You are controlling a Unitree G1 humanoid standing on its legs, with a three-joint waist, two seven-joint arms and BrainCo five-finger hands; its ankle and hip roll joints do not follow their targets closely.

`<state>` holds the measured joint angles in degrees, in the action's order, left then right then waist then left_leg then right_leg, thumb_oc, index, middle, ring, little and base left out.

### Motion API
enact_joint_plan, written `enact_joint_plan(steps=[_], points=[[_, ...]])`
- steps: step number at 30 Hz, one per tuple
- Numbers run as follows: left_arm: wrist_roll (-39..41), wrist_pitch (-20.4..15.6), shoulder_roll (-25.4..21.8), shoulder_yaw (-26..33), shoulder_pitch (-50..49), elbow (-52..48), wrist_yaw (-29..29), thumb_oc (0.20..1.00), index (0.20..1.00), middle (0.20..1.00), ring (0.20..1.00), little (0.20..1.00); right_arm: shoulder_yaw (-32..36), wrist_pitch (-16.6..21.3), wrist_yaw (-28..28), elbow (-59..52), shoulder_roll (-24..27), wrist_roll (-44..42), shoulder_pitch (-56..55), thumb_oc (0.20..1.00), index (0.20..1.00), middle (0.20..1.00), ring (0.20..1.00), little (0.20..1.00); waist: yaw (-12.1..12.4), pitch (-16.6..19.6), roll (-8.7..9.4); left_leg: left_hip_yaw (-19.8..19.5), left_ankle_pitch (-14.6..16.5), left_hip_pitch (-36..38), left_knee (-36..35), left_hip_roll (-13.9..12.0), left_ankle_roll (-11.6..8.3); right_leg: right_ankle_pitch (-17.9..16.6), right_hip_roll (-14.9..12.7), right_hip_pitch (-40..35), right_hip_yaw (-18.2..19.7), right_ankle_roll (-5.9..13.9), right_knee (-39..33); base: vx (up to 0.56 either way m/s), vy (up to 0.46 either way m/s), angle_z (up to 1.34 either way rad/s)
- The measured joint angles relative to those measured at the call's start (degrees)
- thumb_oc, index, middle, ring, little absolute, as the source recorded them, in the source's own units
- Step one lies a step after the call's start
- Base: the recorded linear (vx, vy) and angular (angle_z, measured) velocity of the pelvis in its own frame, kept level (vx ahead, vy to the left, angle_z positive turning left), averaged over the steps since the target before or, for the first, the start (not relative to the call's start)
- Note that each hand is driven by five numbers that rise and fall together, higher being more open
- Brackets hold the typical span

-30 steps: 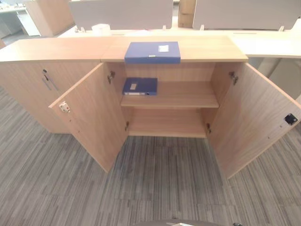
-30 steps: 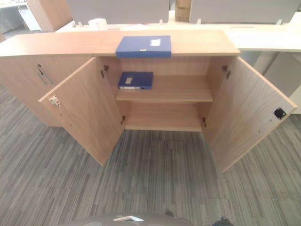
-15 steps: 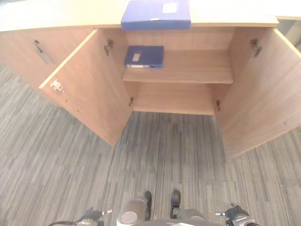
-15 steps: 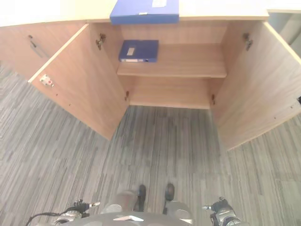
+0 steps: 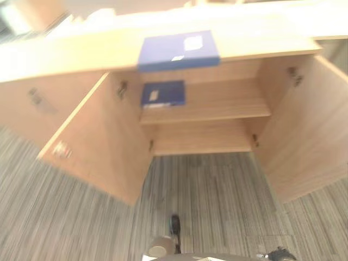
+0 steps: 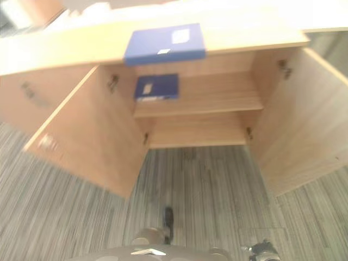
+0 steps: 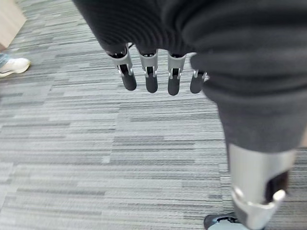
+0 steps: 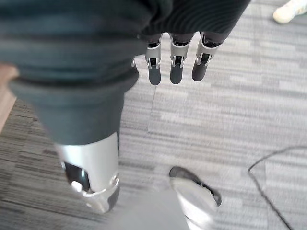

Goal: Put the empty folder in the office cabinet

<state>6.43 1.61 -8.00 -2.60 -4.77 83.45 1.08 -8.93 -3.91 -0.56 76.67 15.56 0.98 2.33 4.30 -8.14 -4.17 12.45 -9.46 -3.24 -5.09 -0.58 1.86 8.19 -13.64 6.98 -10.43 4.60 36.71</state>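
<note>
A blue folder (image 5: 178, 50) lies flat on top of the wooden office cabinet (image 5: 217, 106), at its front edge above the open compartment. A second blue folder (image 5: 163, 93) lies on the left part of the upper shelf inside. Both cabinet doors stand wide open. My left hand (image 7: 151, 79) hangs low over the carpet with straight fingers and holds nothing. My right hand (image 8: 175, 67) hangs the same way, open and empty, far from the cabinet.
The left door (image 5: 103, 141) and the right door (image 5: 304, 125) swing out over the grey striped carpet (image 5: 217, 190). The lower shelf (image 5: 201, 138) is bare. A person's white shoe (image 7: 12, 66) shows on the carpet near my left hand, another white shoe (image 8: 290, 10) near my right.
The camera has tilted up, so the whole cabinet top shows again. The folders and the doors have not visibly moved; both hands have shifted sideways.
</note>
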Motion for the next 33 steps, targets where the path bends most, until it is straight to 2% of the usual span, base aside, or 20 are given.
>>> enact_joint_plan(steps=[1,2,3,4,5,6,7,8,9,10,11,12,15,16,17,18,23,29,31,33], points=[[0.1,-0.4,-1.0,-2.2,1.3,-0.7,-0.1,1.000,1.000,1.000,1.000,1.000,0.0,-0.3,-0.1,-0.9,-0.2,-0.2,-2.0,1.000,1.000,1.000,1.000,1.000,-2.2,0.4,1.18,-0.5,1.7,1.7,0.0,2.6,1.71,-0.9,-6.7,6.2,-1.1,0.44,10.3,0.16,0.018,0.19],[0.0,-0.8,-1.7,-3.2,2.3,-1.1,-0.2,1.000,1.000,1.000,1.000,1.000,0.1,-0.5,-0.1,-0.6,-0.3,-0.3,-2.1,1.000,1.000,1.000,1.000,1.000,-2.2,0.4,1.86,-0.1,1.7,1.8,0.0,4.0,1.60,-0.2,-9.8,7.8,-2.0,0.92,10.6,0.16,-0.099,0.27],[0.4,-1.3,-2.7,-4.3,4.4,-2.1,-0.5,1.000,1.000,1.000,1.000,1.000,0.0,-0.6,-0.2,-0.8,-0.7,-1.6,-1.9,1.000,1.000,1.000,1.000,1.000,-3.2,0.4,2.19,-0.9,2.8,2.4,0.6,4.9,1.80,0.3,-10.3,10.6,-1.2,1.62,4.1,0.11,-0.103,0.17],[1.2,-1.8,-3.2,-4.1,5.2,-2.7,-0.7,1.000,1.000,1.000,1.000,1.000,-0.2,-0.4,-0.4,-0.9,-1.2,-2.3,-1.2,1.000,1.000,1.000,1.000,1.000,-3.8,0.5,1.64,-1.3,2.0,1.9,0.6,4.4,2.25,0.2,-8.7,10.7,-0.5,1.74,-1.9,0.11,-0.157,0.54],[2.3,-2.0,-4.6,-3.9,7.8,-2.9,-0.8,1.000,1.000,1.000,1.000,1.000,-0.8,-0.1,-1.2,-1.9,-1.8,-2.5,0.0,1.000,1.000,1.000,1.000,1.000,-5.3,-0.2,1.49,-3.1,2.1,1.2,0.6,3.7,2.26,-1.4,-5.3,10.6,1.4,4.58,-13.3,0.06,-0.088,0.63],[2.4,-2.1,-5.0,-3.9,8.7,-3.1,-0.9,1.000,1.000,1.000,1.000,1.000,-0.9,-0.1,-1.2,-2.0,-2.0,-2.7,0.0,1.000,1.000,1.000,1.000,1.000,-5.6,-0.4,2.08,-3.5,2.1,1.5,0.6,3.8,2.18,-2.3,-4.2,10.8,1.9,5.64,-17.0,0.22,-0.230,0.57],[2.2,-2.0,-5.2,-3.9,9.3,-3.8,-1.4,1.000,1.000,1.000,1.000,1.000,-1.0,0.1,-1.4,-2.3,-2.0,-3.1,0.3,1.000,1.000,1.000,1.000,1.000,-5.6,-1.0,3.05,-4.7,2.8,2.3,0.6,3.8,1.19,-4.5,-1.8,10.1,2.3,6.38,-23.6,0.30,-0.226,0.31],[2.2,-1.7,-5.5,-3.9,9.3,-5.0,-1.8,1.000,1.000,1.000,1.000,1.000,-1.1,1.0,-1.6,-2.2,-1.3,-2.2,-0.1,1.000,1.000,1.000,1.000,1.000,-5.6,-1.2,3.27,-5.7,3.4,2.5,0.6,3.5,0.70,-6.0,0.0,9.7,2.9,5.27,-27.9,0.30,-0.227,0.44],[2.2,-2.1,-5.5,-3.7,9.4,-4.9,-1.9,1.000,1.000,1.000,1.000,1.000,-1.4,1.0,-1.8,-2.2,-1.3,-2.3,0.4,1.000,1.000,1.000,1.000,1.000,-5.7,-1.4,3.77,-6.4,4.6,3.2,0.6,3.5,-0.46,-7.5,2.4,7.6,3.7,6.42,-31.8,0.20,-0.164,0.64],[2.3,-2.0,-5.4,-2.6,8.9,-3.9,-2.4,1.000,1.000,1.000,1.000,1.000,0.3,0.0,-2.4,-1.4,-1.6,-2.8,0.3,1.000,1.000,1.000,1.000,1.000,-6.5,-1.5,5.09,-7.0,4.9,4.6,0.3,4.0,-0.42,-9.1,3.9,6.2,3.3,5.71,-32.9,0.10,-0.133,0.58],[2.4,-2.0,-5.2,-2.1,7.4,-3.9,-2.7,1.000,1.000,1.000,1.000,1.000,0.2,0.0,-2.5,-0.8,-2.0,-3.3,0.0,1.000,1.000,1.000,1.000,1.000,-6.5,-0.7,6.57,-7.3,5.9,4.9,0.0,4.7,-0.86,-11.0,4.4,5.7,3.9,3.29,-33.2,0.15,-0.195,0.42],[2.5,-2.0,-4.2,-1.9,6.6,-4.7,-2.7,1.000,1.000,1.000,1.000,1.000,0.2,0.3,-2.4,-0.5,-2.0,-3.5,0.1,1.000,1.000,1.000,1.000,1.000,-6.6,-0.4,6.97,-7.9,6.8,5.7,0.0,4.3,-1.50,-13.5,4.5,5.2,3.0,2.36,-33.8,0.13,-0.158,0.14],[2.5,-1.9,-3.7,-2.0,5.3,-4.9,-2.8,1.000,1.000,1.000,1.000,1.000,0.0,0.4,-2.4,-0.3,-2.0,-3.4,0.2,1.000,1.000,1.000,1.000,1.000,-5.8,0.3,5.98,-8.4,7.8,4.1,0.0,1.4,-2.94,-14.9,6.7,4.1,0.2,1.92,-37.5,0.09,-0.135,0.09],[2.5,-1.9,-4.0,-2.0,5.5,-4.9,-2.8,1.000,1.000,1.000,1.000,1.000,0.1,0.3,-2.4,0.0,-2.0,-3.4,0.3,1.000,1.000,1.000,1.000,1.000,-5.6,0.5,5.81,-8.7,7.9,3.6,0.0,0.8,-3.24,-15.9,7.4,4.0,0.0,0.98,-38.8,0.03,-0.118,0.38],[2.5,-1.9,-4.3,-2.0,5.6,-4.9,-2.9,1.000,1.000,1.000,1.000,1.000,0.1,0.0,-2.5,0.5,-1.5,-3.4,0.1,1.000,1.000,1.000,1.000,1.000,-5.6,0.4,5.71,-8.7,7.2,3.3,0.6,0.0,-4.08,-18.6,8.5,3.5,-0.1,-1.19,-40.6,0.03,-0.097,0.32],[2.5,-2.0,-4.3,-2.0,5.7,-4.9,-3.1,1.000,1.000,1.000,1.000,1.000,0.1,0.0,-2.6,0.4,-1.1,-3.4,0.0,1.000,1.000,1.000,1.000,1.000,-5.3,0.3,5.45,-8.7,7.0,3.3,0.6,-0.7,-4.29,-19.1,9.4,3.1,-0.1,-1.61,-41.7,0.04,-0.091,0.18],[2.6,-2.4,-3.2,-2.0,8.4,-6.0,-3.3,1.000,1.000,1.000,1.000,1.000,0.1,1.0,-3.7,-2.1,0.9,-4.5,1.8,1.000,1.000,1.000,1.000,1.000,-5.5,-1.9,4.11,-8.7,7.1,3.2,0.5,-3.1,-5.87,-18.1,11.5,2.4,-1.2,-3.48,-41.7,0.03,-0.030,0.02],[4.6,-3.0,-3.1,-1.9,9.7,-10.7,-5.7,1.000,1.000,1.000,1.000,1.000,0.1,1.8,-4.7,-3.6,0.8,-5.1,1.6,1.000,1.000,1.000,1.000,1.000,-5.4,-3.3,4.04,-8.7,7.5,3.8,0.5,-3.1,-6.29,-17.9,11.5,1.9,-1.3,-3.77,-41.7,0.00,-0.005,0.01],[5.0,-3.8,-3.6,-2.0,5.9,-22.2,-8.7,1.000,1.000,1.000,1.000,1.000,0.1,2.3,-5.4,-6.1,0.5,-6.9,1.0,1.000,1.000,1.000,1.000,1.000,-4.9,-4.2,4.08,-8.8,7.6,3.7,0.4,-3.0,-6.17,-18.0,11.4,1.9,-1.5,-3.61,-41.6,-0.08,-0.021,-0.02],[4.6,-8.3,-5.1,-2.4,-4.5,-48.6,-11.9,1.000,1.000,1.000,1.000,1.000,0.1,4.0,-7.1,-11.4,0.5,-6.9,-2.6,1.000,1.000,1.000,1.000,1.000,-5.1,-5.8,4.80,-9.3,7.4,3.5,0.4,-3.0,-6.44,-18.1,11.3,2.0,-1.8,-3.48,-41.5,-0.03,-0.002,0.12]])
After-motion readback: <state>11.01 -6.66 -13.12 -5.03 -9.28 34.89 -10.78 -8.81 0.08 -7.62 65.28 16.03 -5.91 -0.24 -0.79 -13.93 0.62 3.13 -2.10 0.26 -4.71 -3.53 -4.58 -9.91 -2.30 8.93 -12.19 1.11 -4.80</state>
